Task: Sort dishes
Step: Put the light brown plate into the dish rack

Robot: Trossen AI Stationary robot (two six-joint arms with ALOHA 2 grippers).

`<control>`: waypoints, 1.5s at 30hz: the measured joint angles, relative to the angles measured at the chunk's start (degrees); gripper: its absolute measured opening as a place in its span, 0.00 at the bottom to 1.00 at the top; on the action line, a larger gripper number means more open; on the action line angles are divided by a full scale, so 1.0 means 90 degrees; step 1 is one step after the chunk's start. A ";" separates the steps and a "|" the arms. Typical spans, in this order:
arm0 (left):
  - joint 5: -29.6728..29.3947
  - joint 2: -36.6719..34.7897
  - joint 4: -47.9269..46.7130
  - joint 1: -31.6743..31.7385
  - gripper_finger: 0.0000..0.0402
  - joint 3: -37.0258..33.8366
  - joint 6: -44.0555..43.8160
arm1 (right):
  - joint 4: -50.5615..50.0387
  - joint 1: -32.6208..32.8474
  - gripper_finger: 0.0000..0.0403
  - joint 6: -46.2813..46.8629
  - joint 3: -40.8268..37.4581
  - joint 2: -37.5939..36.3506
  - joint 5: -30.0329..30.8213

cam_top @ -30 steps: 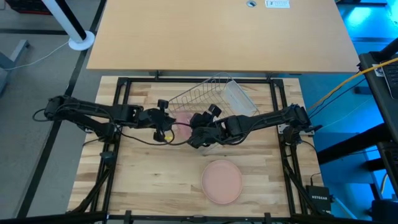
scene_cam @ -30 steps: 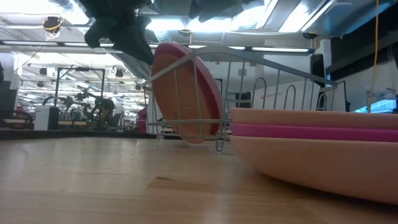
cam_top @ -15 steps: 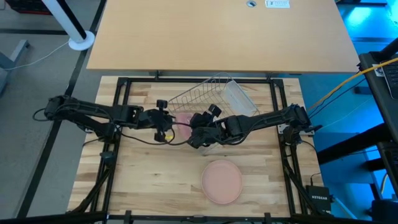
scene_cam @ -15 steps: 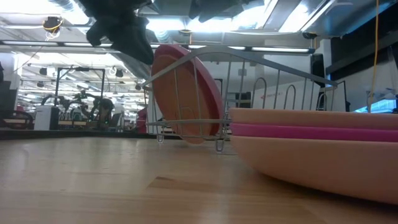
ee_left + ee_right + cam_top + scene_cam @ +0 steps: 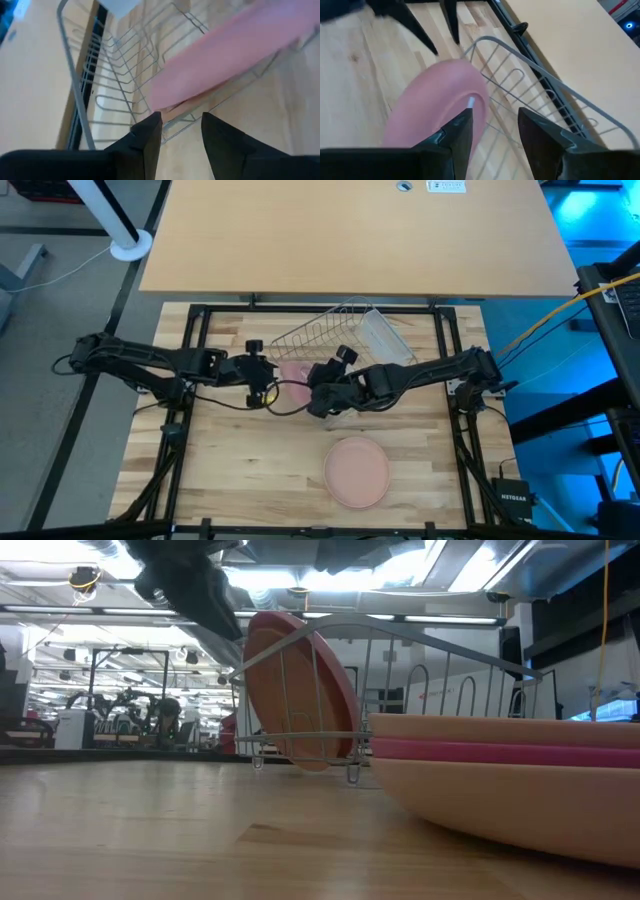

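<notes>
Table: a pale wooden table [image 5: 250, 460] carries a silver wire rack [image 5: 325, 330] near its far edge, lying at an angle.
Rack contents: a pink plate [image 5: 300, 690] stands on edge in the rack, tilted and leaning on the wires; the low view shows its rim pink and its face a browner tone. From above, only a small pink patch [image 5: 295, 372] shows between the two grippers.
Clear item: a clear plastic bin [image 5: 385, 338] lies against the rack's right end.
Plate stack: a pale peach plate [image 5: 356, 470] sits on the near half of the table, well apart from the rack. The low view shows a stack here, with a magenta plate [image 5: 500, 752] sandwiched between a peach layer above it and the peach bowl-shaped underside below.
Left gripper: the left gripper [image 5: 268, 373] hangs just beside the racked plate on its left. Its fingers [image 5: 147, 137] stand narrowly parted, holding nothing, with the plate's rim just ahead of the tips.
Right gripper: the right gripper [image 5: 322, 380] hangs on the plate's other side. Its fingers [image 5: 460, 125] stand moderately apart, empty, the plate's edge just beyond them.
</notes>
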 joint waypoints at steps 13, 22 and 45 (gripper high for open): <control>0.1613 -0.0535 0.0783 -0.0872 0.33 0.0314 -0.3488 | -0.1521 -0.0002 0.40 -0.0335 0.0007 -0.1426 0.0273; 0.1589 0.0424 0.1609 -0.1957 0.33 0.0284 -0.5933 | -0.3818 -0.0002 0.40 -0.0301 0.0007 -0.2094 -0.0729; 0.0792 0.4827 0.5905 -0.2766 0.33 0.0289 -0.9085 | -0.3913 -0.0007 0.40 -0.2496 -0.0061 -0.2252 -0.3399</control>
